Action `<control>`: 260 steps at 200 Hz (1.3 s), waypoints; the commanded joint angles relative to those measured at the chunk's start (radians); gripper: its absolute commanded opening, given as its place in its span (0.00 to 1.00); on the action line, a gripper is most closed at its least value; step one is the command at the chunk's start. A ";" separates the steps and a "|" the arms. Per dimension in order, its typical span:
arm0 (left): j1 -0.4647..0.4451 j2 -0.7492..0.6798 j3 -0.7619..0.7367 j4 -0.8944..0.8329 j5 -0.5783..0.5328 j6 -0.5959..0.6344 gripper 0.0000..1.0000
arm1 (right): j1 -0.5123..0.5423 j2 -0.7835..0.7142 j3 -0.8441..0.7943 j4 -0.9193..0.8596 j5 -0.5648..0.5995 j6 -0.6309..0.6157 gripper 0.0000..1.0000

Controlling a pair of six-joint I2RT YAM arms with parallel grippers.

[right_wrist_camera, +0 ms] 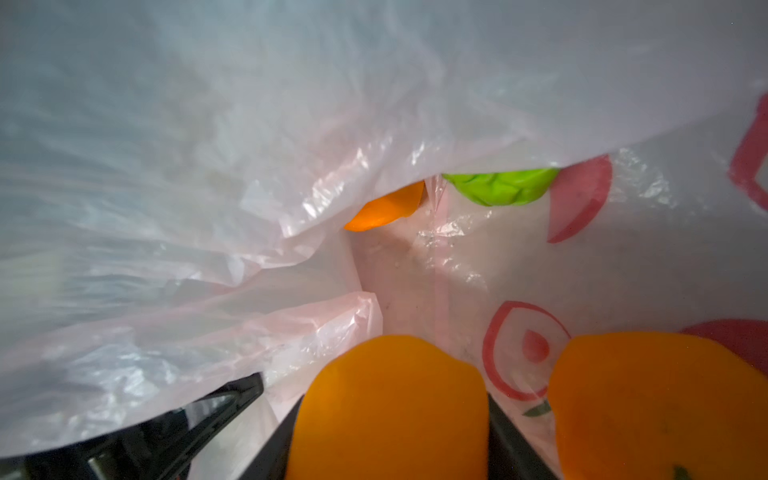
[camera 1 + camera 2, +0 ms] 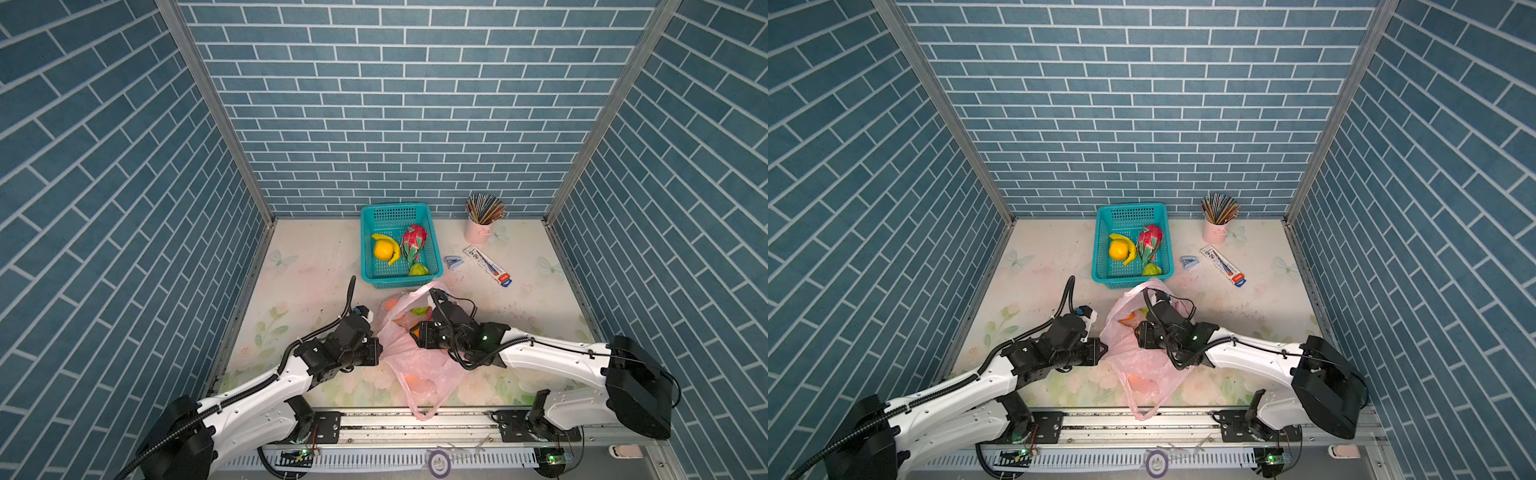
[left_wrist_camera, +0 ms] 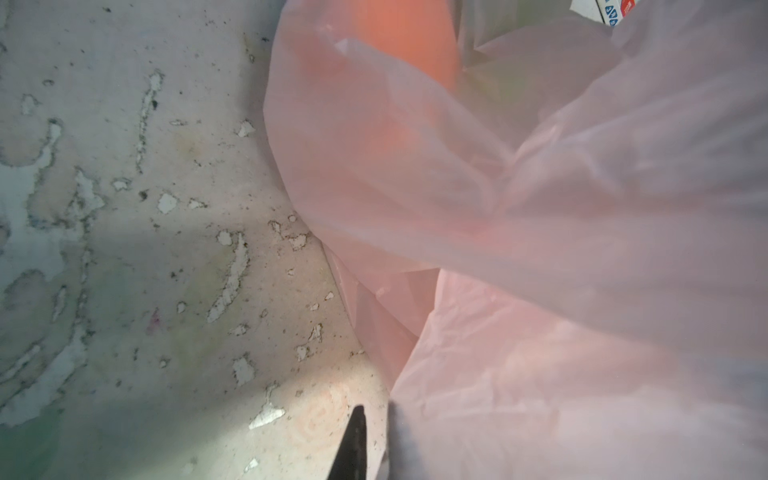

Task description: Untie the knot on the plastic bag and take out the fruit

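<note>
The pink plastic bag [image 2: 415,365] lies slack at the table's front middle, its mouth gaping toward the basket. The knot is out of view. My right gripper [image 2: 416,332] reaches inside the bag and holds an orange [image 1: 392,407], which fills the space between both jaws. A second orange [image 1: 665,407] lies beside it, and a green fruit [image 1: 503,187] and another orange [image 1: 386,208] lie deeper in. My left gripper [image 3: 372,440] sits at the bag's left edge, jaws nearly together, with the film [image 3: 582,249] draped over one finger.
A teal basket [image 2: 365,249] behind the bag holds a dragon fruit [image 2: 412,243], a yellow round fruit [image 2: 383,250], a banana [image 2: 392,245] and a green fruit [image 2: 418,270]. A pink pencil cup [image 2: 482,226], a flat box [image 2: 488,266] and a stapler [image 2: 451,262] stand back right.
</note>
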 commanded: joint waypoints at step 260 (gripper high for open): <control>-0.004 -0.182 0.158 0.280 0.068 0.546 0.81 | -0.089 -0.294 -0.158 0.152 -0.089 0.053 0.62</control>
